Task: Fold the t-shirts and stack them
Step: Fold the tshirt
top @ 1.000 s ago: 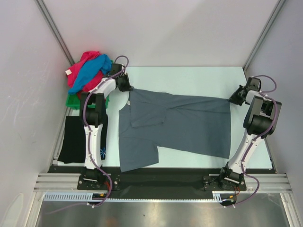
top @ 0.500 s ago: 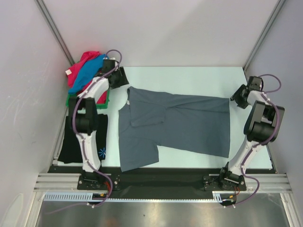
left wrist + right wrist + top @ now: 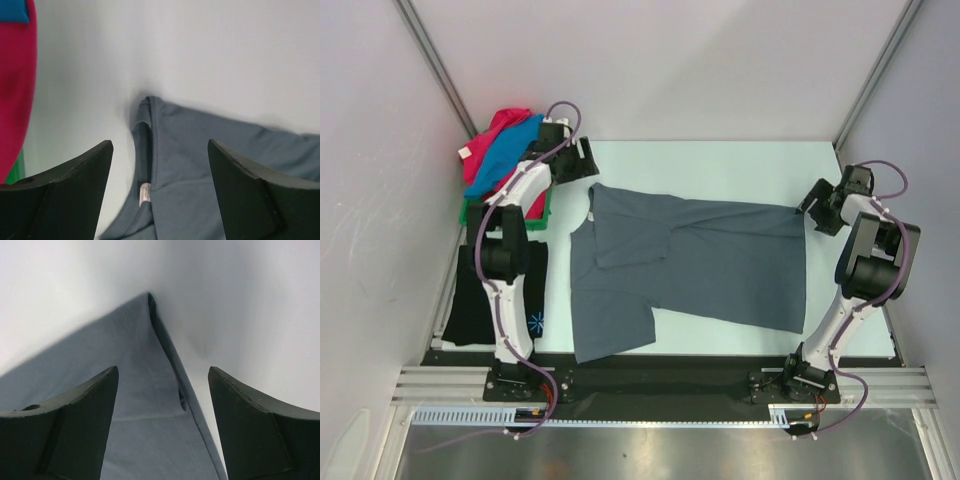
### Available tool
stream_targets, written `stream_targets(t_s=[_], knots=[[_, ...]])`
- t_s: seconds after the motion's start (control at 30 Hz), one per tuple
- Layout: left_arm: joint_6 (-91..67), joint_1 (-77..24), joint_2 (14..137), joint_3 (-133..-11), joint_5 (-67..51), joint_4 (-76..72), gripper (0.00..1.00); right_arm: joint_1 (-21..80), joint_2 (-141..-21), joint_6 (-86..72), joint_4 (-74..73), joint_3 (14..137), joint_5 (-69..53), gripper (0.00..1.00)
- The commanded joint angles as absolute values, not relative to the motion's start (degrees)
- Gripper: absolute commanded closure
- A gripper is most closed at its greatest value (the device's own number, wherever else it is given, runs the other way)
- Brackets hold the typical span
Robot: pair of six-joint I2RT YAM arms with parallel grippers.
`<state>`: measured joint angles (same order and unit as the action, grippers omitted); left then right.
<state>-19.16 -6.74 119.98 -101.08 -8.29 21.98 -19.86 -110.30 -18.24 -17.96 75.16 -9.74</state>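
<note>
Lying by L gripper: grey tee, partly folded.

Both arms extended far forward; left claw jaws spread wide, gripping nothing; right claw same.

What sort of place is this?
Probably a robot test booth: left arm and right arm bolted to a metal rail, plain white walls boxing in a table, a grey t-shirt partly folded.
</note>
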Motion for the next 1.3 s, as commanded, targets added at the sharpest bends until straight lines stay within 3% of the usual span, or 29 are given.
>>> stream_targets(t_s=[0.0,0.17,0.3,0.43,0.67,0.77,0.93,1.27], knots=[[-18.1,-6.8,124.4,-105.2,-8.1,23.3,0.18,-19.9,-113.5,-17.3,-16.9,79.8,-12.3,0.23],[-19.9,-6.8,127.4,-107.1,-9.1,23.6,0.23,-19.7,-112.9,-18.7,-18.9,80.1,-9.8,0.31],[-21.3,-7.4,124.1,-103.1,-8.6,21.8,0.26,-20.3,-106.4,-24.2,-17.1,71.1,-7.3,0.37],[-22.5,-7.6,119.6,-97.7,-7.9,19.5,0.28,-21.3,-100.0,-26.5,-16.1,65.8,-9.4,0.51],[-23.2,-8.6,117.0,-94.4,-10.1,17.1,0.34,-21.4,-97.0,-28.4,-12.4,60.7,-11.9,0.51],[-24.2,-8.9,117.5,-94.2,-11.2,17.1,0.35,-21.4,-98.3,-29.8,-10.7,59.8,-13.9,0.57],[-24.2,-9.4,117.1,-94.3,-11.4,17.0,0.36,-21.4,-100.2,-32.7,-6.7,58.1,-15.8,0.62],[-23.9,-9.6,117.0,-94.1,-11.5,16.8,0.36,-21.4,-104.3,-34.6,-2.9,58.8,-16.5,0.63]])
